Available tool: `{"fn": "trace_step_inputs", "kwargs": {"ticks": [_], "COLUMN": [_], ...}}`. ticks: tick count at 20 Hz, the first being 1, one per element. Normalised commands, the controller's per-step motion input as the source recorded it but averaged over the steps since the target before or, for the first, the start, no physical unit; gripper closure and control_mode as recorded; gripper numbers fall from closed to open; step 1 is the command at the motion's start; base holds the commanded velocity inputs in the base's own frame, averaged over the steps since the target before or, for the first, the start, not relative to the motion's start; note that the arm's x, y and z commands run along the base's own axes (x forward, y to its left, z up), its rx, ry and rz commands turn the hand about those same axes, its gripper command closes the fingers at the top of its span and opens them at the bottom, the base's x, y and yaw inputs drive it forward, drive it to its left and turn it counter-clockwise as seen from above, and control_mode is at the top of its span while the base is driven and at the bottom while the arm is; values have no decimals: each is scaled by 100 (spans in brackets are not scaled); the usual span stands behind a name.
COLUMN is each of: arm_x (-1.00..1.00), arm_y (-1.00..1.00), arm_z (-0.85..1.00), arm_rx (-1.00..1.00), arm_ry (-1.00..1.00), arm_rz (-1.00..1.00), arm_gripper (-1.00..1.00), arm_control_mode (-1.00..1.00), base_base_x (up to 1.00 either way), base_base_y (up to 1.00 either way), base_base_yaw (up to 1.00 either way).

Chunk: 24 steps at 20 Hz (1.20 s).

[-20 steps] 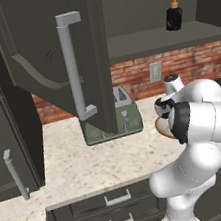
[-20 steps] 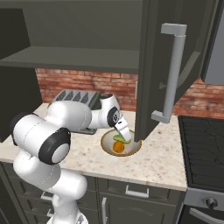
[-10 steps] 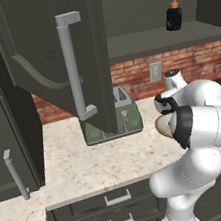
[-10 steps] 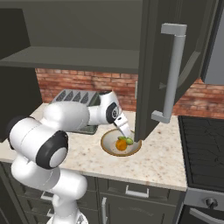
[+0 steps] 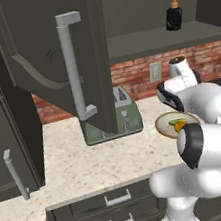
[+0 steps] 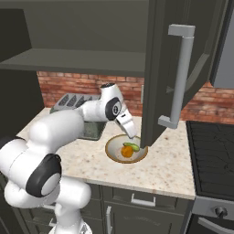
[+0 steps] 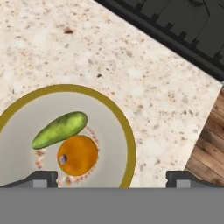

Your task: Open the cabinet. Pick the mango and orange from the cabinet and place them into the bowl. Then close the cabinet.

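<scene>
Looking across the scene from biggest to smallest, I see the cabinet (image 6: 183, 68) hanging with both doors swung wide, its shelf bare apart from a soap bottle (image 5: 173, 12) on the far side. Below it, on the speckled counter (image 5: 80, 163), the toaster (image 5: 125, 112) sits against the brick. Just beside it is the bowl (image 6: 114, 153), and both fruits lie in it: the mango (image 7: 59, 129) touching the orange (image 7: 78, 155). My gripper (image 6: 132, 135) hangs just above the bowl, jaws spread wide and empty. I judge the placing step done; only closing remains. Next I need to lift clear of the bowl and get behind a door's outer face to push it shut.
</scene>
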Motion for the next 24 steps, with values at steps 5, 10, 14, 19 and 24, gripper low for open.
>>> {"fn": "trace_step_inputs", "kwargs": {"ticks": [5,10,14,19,24], "arm_x": [-75,-98,-76,-41,-34], "arm_y": [0,0,4,15,13], "arm_z": [2,0,0,8,28], "arm_rx": [0,0,0,0,0], "arm_ry": [5,0,0,0,-2], "arm_rz": [3,12,19,25,28], "arm_gripper": [-100,-100,-100,-100,-100], "arm_control_mode": [-100,-100,-100,-100,-100], "base_base_x": [0,0,0,0,0], "base_base_y": [0,0,0,0,0], "base_base_yaw": [0,0,0,0,0]}}
